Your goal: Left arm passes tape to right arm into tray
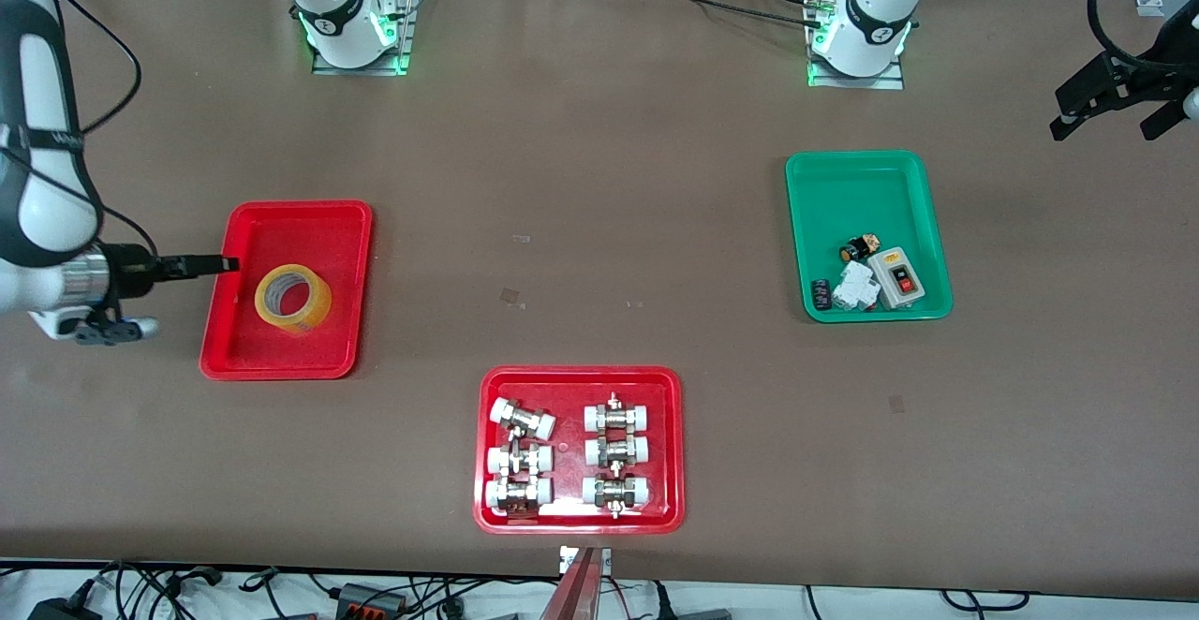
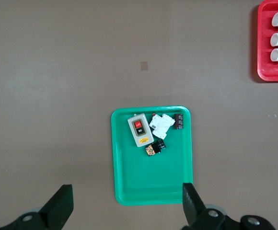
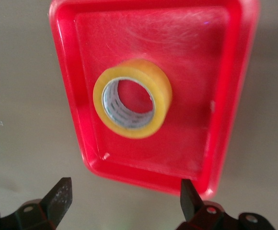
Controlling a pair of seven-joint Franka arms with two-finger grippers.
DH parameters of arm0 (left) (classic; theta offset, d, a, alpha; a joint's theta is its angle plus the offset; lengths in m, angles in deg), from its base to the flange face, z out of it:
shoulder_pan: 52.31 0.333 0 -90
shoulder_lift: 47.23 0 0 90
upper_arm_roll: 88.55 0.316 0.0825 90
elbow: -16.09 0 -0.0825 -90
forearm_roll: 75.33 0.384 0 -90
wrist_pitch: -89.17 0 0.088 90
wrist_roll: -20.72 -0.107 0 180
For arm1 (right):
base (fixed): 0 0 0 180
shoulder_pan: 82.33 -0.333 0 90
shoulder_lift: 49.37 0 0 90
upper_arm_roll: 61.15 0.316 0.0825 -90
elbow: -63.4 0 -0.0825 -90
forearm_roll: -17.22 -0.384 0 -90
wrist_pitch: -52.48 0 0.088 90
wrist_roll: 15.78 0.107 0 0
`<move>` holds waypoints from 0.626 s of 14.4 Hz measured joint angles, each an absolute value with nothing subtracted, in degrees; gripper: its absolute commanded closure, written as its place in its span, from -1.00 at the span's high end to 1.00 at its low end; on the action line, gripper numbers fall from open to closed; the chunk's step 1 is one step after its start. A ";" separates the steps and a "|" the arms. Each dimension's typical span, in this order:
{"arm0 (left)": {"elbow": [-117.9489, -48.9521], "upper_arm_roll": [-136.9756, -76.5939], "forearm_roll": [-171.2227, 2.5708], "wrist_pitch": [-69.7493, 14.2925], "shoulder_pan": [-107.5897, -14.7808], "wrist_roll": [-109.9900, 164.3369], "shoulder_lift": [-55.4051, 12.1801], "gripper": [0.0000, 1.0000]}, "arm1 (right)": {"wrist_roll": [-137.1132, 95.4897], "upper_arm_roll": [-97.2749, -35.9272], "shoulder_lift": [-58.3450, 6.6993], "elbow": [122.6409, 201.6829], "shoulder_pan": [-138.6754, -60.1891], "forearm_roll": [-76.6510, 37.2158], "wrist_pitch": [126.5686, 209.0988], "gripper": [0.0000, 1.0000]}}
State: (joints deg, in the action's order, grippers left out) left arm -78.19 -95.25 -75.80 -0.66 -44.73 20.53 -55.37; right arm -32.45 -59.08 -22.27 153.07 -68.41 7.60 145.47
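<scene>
Inside the tray the tape is lying flat, suggesting delivery is done; the right gripper is hovering wide open and empty, the left gripper waiting likewise open.

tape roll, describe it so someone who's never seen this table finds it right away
Find the plain red tray at the right arm's end of the table. The tape lies flat in it: a yellowish translucent ring with a pale core. The other red tray holds only metal fittings.
</scene>
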 measured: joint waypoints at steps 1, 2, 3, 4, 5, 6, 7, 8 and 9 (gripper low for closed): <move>-78.05 -95.26 -75.58 -0.62 -44.80 20.53 -55.21 1.00 | -31.23 -59.06 -23.97 151.84 -68.46 8.85 144.09 1.00; -78.01 -95.25 -75.54 -0.60 -44.77 20.53 -55.03 1.00 | -30.05 -58.99 -25.51 150.07 -68.59 10.21 142.45 1.00; -78.01 -95.23 -75.54 -0.57 -44.66 20.53 -54.80 1.00 | -28.41 -58.92 -26.91 147.89 -69.11 11.97 140.49 1.00; -78.00 -95.19 -75.54 -0.55 -44.57 20.53 -54.51 1.00 | -26.33 -58.86 -28.20 145.60 -70.16 13.59 138.25 1.00; -77.95 -95.16 -75.54 -0.56 -44.51 20.53 -54.21 1.00 | -24.16 -58.80 -29.26 143.28 -71.58 14.89 135.63 1.00; -77.86 -95.15 -75.54 -0.55 -44.45 20.53 -53.94 1.00 | -22.23 -58.74 -30.01 141.05 -73.06 15.73 133.24 1.00; -77.74 -95.12 -75.54 -0.55 -44.38 20.53 -53.71 1.00 | -20.83 -58.70 -30.48 138.77 -74.44 16.27 131.42 1.00; -77.61 -95.02 -75.54 -0.56 -44.34 20.53 -53.54 1.00 | -20.36 -58.68 -30.68 136.70 -75.38 16.82 130.57 1.00; -77.54 -94.85 -75.54 -0.55 -44.29 20.53 -53.47 1.00 | -20.36 -58.68 -30.70 134.98 -75.81 17.51 130.39 1.00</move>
